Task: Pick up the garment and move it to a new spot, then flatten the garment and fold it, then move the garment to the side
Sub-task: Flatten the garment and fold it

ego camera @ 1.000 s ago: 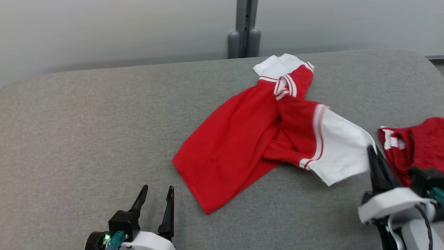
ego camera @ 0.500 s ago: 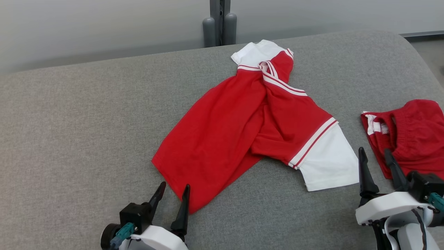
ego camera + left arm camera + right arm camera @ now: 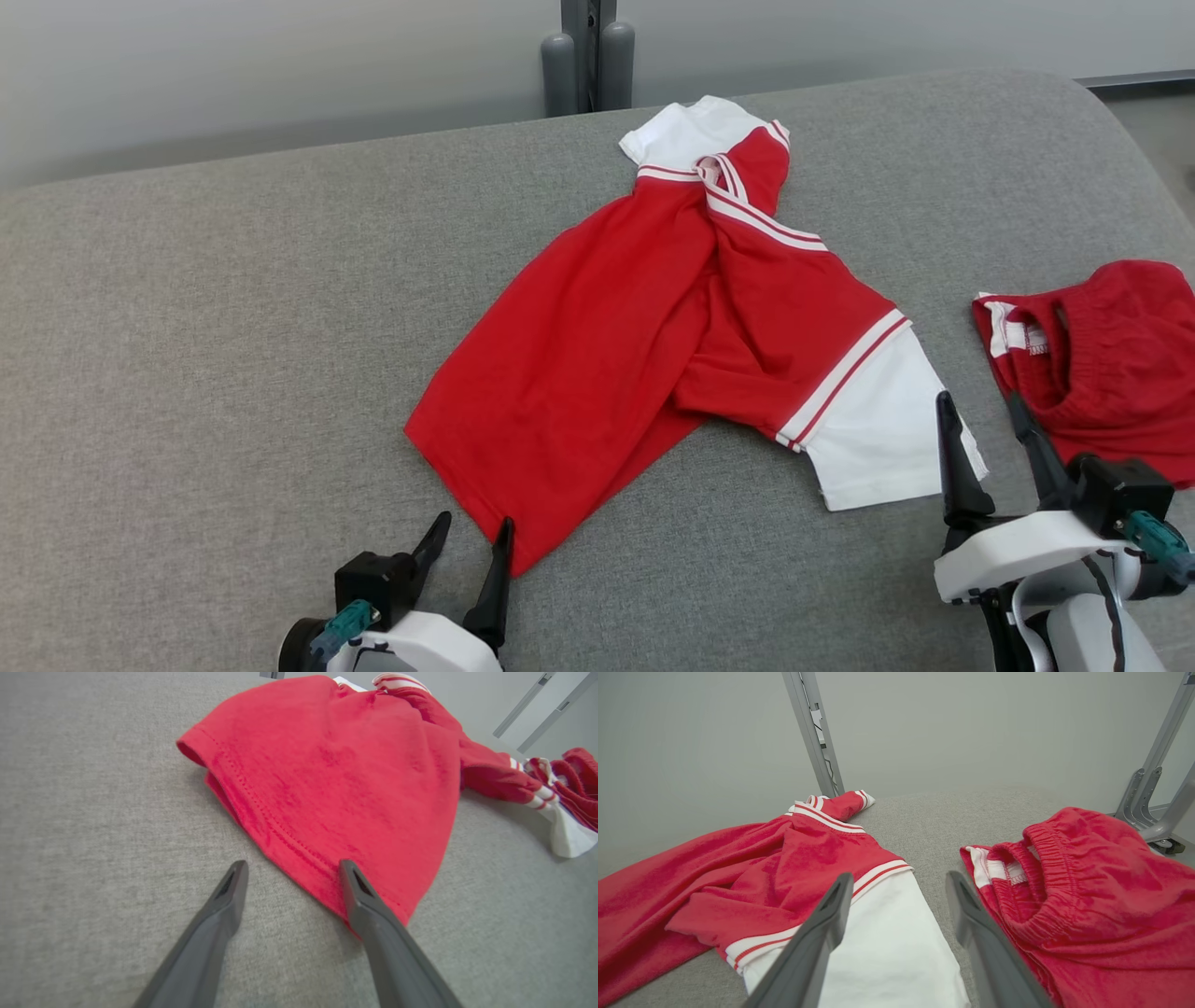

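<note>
The garment (image 3: 644, 317), a red T-shirt with white sleeves and stripe trim, lies crumpled and twisted in the middle of the grey padded surface (image 3: 187, 327). One white sleeve (image 3: 878, 434) is spread flat at its near right. My left gripper (image 3: 474, 523) stands open at the near corner of the red hem. In the left wrist view the garment (image 3: 336, 779) lies ahead of the left gripper (image 3: 293, 863), one finger over the hem edge. My right gripper (image 3: 980, 399) is open and empty beside the sleeve; the right wrist view shows the right gripper (image 3: 899, 875) above the white sleeve (image 3: 887, 947).
A smaller red piece of clothing (image 3: 1111, 364) with white trim lies bunched at the right edge, close to my right gripper, and appears as the red piece (image 3: 1087, 896) in the right wrist view. A grey post (image 3: 588, 56) stands behind the surface. Bare grey padding stretches to the left.
My right gripper, shut on the white sleeve a second ago, has opened and let it go; the sleeve now lies flat. The head camera has shifted.
</note>
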Tool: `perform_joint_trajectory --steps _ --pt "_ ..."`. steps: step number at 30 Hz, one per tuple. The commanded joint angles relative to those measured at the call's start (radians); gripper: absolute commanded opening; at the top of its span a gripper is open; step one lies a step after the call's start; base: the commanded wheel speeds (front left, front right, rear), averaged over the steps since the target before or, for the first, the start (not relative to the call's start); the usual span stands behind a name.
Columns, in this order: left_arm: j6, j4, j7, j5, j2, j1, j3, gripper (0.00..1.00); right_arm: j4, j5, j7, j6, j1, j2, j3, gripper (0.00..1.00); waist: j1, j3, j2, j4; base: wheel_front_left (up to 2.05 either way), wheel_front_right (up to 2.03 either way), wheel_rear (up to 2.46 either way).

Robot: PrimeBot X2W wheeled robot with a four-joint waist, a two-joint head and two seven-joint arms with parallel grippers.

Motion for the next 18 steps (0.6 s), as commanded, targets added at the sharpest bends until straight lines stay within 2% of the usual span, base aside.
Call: perform_joint_trajectory --steps 1,2,3,5,6,8,9,12,18 --pt "-0.007 0.011 0.001 -0.015 0.005 -0.020 -0.007 1.00 -0.003 -0.007 0.000 0.000 -0.011 -0.001 0.005 1.00 0.0000 0.002 0.0000 -0.001 0.00 0.00 0.00" --pt "-0.009 0.015 0.001 -0.020 0.004 -0.025 -0.012 0.89 -0.001 -0.005 0.000 0.000 -0.012 -0.002 0.006 1.00 0.0000 0.003 0.0000 -0.002 0.00 0.00 0.00" --pt "-0.015 0.021 0.001 -0.033 0.004 -0.027 -0.021 0.43 0.001 -0.003 0.000 0.000 -0.014 -0.002 0.009 1.00 0.0000 0.005 0.0000 -0.003 0.00 0.00 0.00" --pt "-0.019 0.026 0.001 -0.044 0.004 -0.030 -0.027 0.39 0.002 -0.002 0.000 0.000 -0.016 -0.002 0.011 1.00 0.0000 0.006 0.0000 -0.003 0.00 0.00 0.00" --pt "-0.027 0.032 0.001 -0.060 0.004 -0.045 -0.039 0.22 0.004 0.000 0.000 0.000 -0.018 -0.002 0.016 1.00 0.0000 0.009 0.0000 -0.005 0.00 0.00 0.00" --pt "-0.034 0.045 0.001 -0.076 0.004 -0.056 -0.052 0.04 0.007 0.002 0.000 0.000 -0.019 -0.001 0.019 1.00 0.0000 0.010 0.0000 -0.005 0.00 0.00 0.00" --pt "-0.036 0.046 0.001 -0.084 0.004 -0.065 -0.055 0.00 0.008 0.004 0.000 0.000 -0.020 -0.001 0.020 1.00 0.0000 0.010 0.0000 -0.005 0.00 0.00 0.00" --pt "-0.029 0.026 0.000 -0.082 0.004 -0.084 -0.048 0.00 0.011 0.011 0.000 0.000 -0.021 -0.001 0.020 1.00 0.0000 0.009 0.0000 -0.003 0.00 0.00 0.00" --pt "0.011 -0.133 0.000 0.005 0.005 -0.076 0.054 0.00 0.003 0.019 0.000 0.000 -0.014 -0.001 0.009 1.00 0.0000 0.005 0.0000 0.011 0.00 0.00 0.00"
